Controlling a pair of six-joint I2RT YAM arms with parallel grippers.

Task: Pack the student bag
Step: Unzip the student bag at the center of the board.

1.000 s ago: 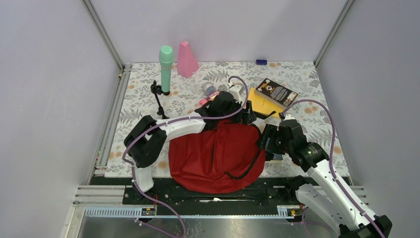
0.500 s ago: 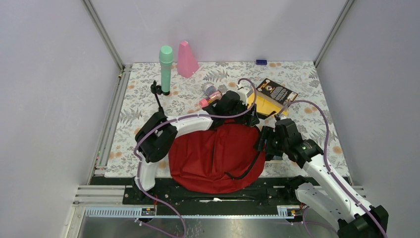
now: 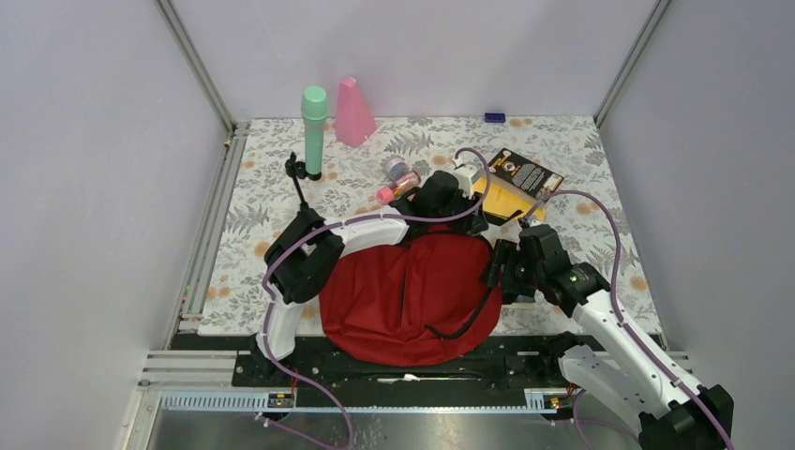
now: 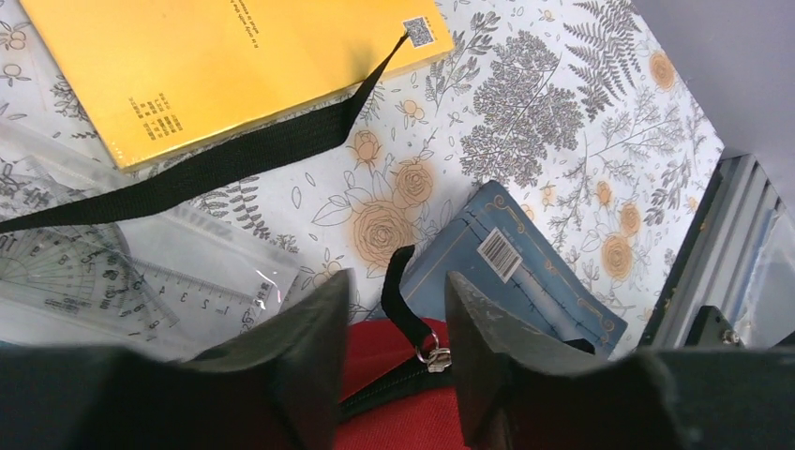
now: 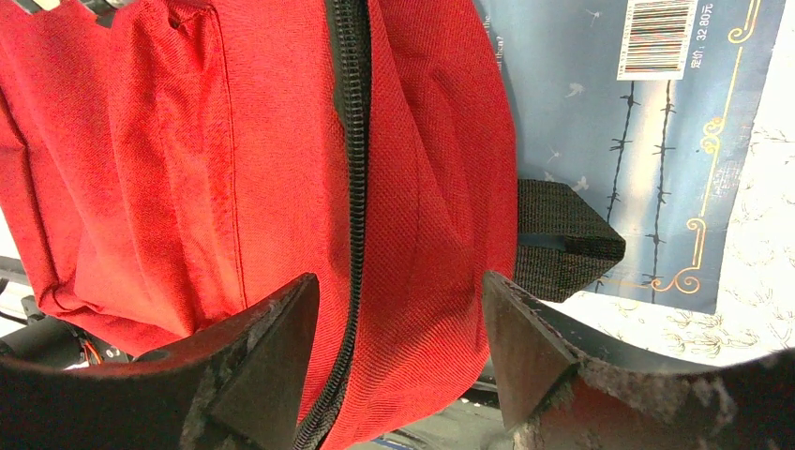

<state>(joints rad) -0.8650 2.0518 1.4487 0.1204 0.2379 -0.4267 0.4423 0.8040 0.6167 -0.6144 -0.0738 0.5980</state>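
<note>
1. Red student bag [image 3: 403, 295] is seen zipped at the worktop's [image 3: 272, 178] near edge; books [image 3: 514, 183] are left outside.
2. Left hand [image 4: 396, 286] is parted around the zipper pull [image 4: 401, 305]; right hand's [image 5: 398, 309] grip cannot be told.

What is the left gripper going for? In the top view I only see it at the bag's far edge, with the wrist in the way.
Observer: The left wrist view shows the bag's black zipper pull standing between the fingers of the left gripper. The jaws are apart and not yet on it.
Operator: And the other arm?
Observer: The right gripper straddles a red fold of the bag, with a closed zipper running between its fingers. I cannot tell whether it pinches the fabric.
Operator: Anything beside that fold?
Observer: A blue book lies barcode up, its edge tucked under the bag.
</note>
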